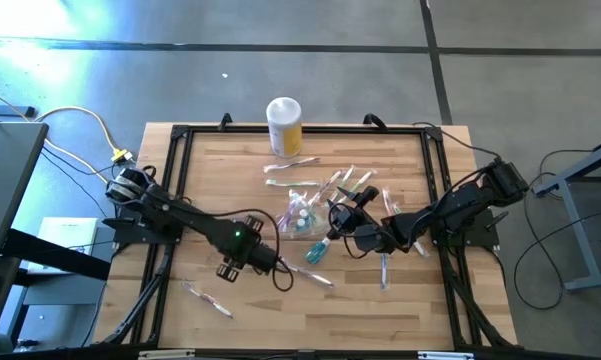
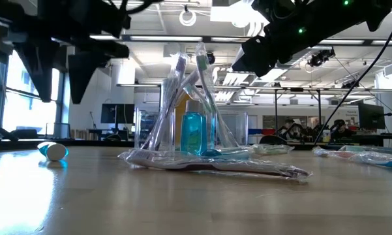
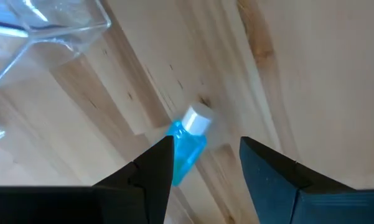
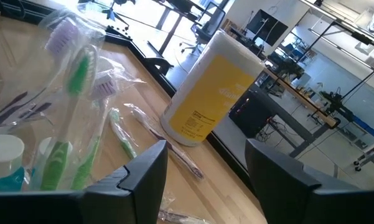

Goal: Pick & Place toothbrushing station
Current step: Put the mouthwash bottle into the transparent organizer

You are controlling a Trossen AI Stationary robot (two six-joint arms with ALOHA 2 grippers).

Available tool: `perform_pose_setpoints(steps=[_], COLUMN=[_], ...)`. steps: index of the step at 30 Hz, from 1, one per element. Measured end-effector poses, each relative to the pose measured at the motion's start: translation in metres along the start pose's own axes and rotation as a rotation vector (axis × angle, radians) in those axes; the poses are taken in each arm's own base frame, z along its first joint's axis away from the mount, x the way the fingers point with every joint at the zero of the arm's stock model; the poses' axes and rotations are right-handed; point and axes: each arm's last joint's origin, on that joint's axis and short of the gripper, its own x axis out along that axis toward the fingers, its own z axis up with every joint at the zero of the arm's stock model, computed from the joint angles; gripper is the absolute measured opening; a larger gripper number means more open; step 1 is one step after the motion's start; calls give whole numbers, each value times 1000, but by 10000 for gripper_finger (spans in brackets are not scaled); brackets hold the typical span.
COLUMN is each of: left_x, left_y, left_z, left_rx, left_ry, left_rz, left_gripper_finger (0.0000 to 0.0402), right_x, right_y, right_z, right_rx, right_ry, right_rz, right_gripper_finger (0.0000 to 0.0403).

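Note:
The toothbrushing station [image 1: 300, 215] is a clear container standing on the table's middle. It holds wrapped toothbrushes and a blue bottle, and it also shows in the low view [image 2: 192, 130] and the right wrist view [image 4: 50, 124]. A small blue bottle with a white cap [image 1: 317, 252] lies on its side just in front of the station. My left gripper [image 3: 205, 162] is open, raised above another lying bottle, left of the station. My right gripper [image 1: 342, 212] is open and empty, close to the station's right side.
A yellow jar with a white lid [image 1: 284, 125] stands at the far edge, behind the station. Wrapped toothbrushes lie loose at the far middle [image 1: 290, 165], near left [image 1: 208, 298] and right of centre [image 1: 384, 270]. A black frame [image 1: 180, 160] borders the table.

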Motion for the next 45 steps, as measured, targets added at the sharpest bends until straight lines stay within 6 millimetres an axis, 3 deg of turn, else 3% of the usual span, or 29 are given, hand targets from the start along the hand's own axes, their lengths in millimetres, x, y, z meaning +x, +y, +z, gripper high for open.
perform_pose_setpoints(steps=[8,22,32,39,45], left_x=[23,58,65,77,82], left_y=[15,11,5,4,4], left_z=[0,10,30,45,46], left_rx=[-49,-58,3,62,87], left_ry=[2,131,336,381,428], left_rz=[-2,-12,32,25,30], left_gripper_finger=[175,175,175,175,175], right_x=[0,0,0,0,0], right_y=[0,0,1,1,1], right_z=[-1,-1,-1,-1,-1], right_rx=[-4,4,4,4,4], right_ry=[3,2,2,2,2], right_rz=[3,18,21,22,22], right_gripper_finger=[208,208,208,208,208])
